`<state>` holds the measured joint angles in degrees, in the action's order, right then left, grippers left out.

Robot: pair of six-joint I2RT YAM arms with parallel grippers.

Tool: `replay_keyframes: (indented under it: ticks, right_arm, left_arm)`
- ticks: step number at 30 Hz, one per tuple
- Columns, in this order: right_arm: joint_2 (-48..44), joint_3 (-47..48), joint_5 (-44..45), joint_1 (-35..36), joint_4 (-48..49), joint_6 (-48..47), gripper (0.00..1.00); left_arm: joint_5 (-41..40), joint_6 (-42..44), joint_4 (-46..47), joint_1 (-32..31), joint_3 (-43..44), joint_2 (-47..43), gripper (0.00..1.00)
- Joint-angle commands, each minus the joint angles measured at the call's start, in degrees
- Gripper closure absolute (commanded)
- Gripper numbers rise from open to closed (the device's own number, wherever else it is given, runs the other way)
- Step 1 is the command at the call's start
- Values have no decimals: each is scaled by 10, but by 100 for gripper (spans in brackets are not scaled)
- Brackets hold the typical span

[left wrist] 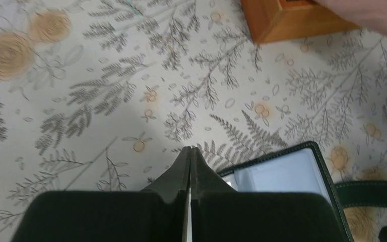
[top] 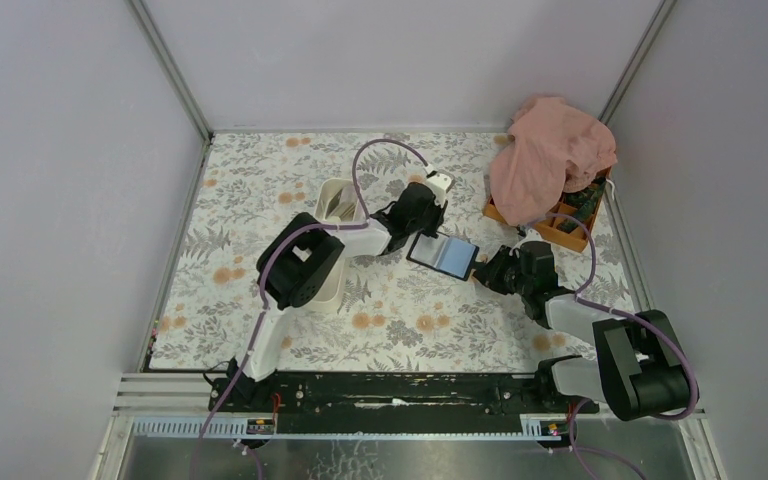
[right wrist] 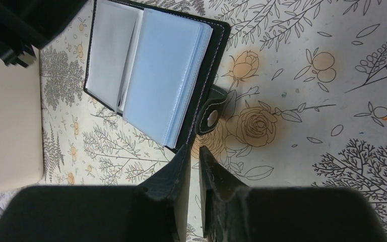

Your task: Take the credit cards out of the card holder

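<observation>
The card holder (top: 443, 255) lies open on the flowered table, black cover down, its pale bluish clear sleeves (right wrist: 151, 70) facing up. Its snap strap (right wrist: 211, 117) sticks out on the side towards my right arm. No credit cards can be made out in the sleeves. My left gripper (top: 408, 238) is shut with nothing between its fingers, its tips (left wrist: 190, 149) just off the holder's (left wrist: 282, 171) far-left corner. My right gripper (top: 485, 270) sits at the holder's near-right edge, its jaws (right wrist: 195, 149) a narrow gap apart, with only tablecloth showing between them beside the strap.
A long white tray (top: 335, 215) stands left of the holder, partly under my left arm, and shows as a cream surface (right wrist: 7, 126). An orange box (top: 560, 225) sits at the back right under a pink cloth (top: 550, 155). Grey walls enclose the table.
</observation>
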<state>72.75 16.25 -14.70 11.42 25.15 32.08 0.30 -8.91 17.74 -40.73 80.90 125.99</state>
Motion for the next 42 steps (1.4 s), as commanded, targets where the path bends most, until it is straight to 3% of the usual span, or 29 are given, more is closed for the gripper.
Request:
replay_keyframes:
  ticks: [1, 19, 23, 28, 32, 38, 42]
  right_arm:
    - [-16, 11, -14, -1, 21, -11, 81]
    - [-36, 6, -41, -1, 35, -13, 77]
    - [-27, 10, -76, 6, 60, -16, 71]
    - [-15, 40, -55, 54, 34, -47, 63]
    - [-15, 81, -8, 105, -37, -91, 58]
    - [-7, 139, 57, 171, -142, -150, 37]
    - [29, 196, 132, 234, -215, -170, 29]
  left_arm:
    - [66, -29, -62, -1, 4, 1, 100]
    - [157, -144, 14, -30, -210, -110, 100]
    - [135, -157, 44, -30, -242, -156, 100]
    - [94, -171, 84, -29, -293, -238, 100]
    - [48, -187, 133, -30, -368, -310, 100]
    - [3, -197, 161, -30, -439, -363, 100]
    - [-12, -207, 171, -30, -476, -394, 100]
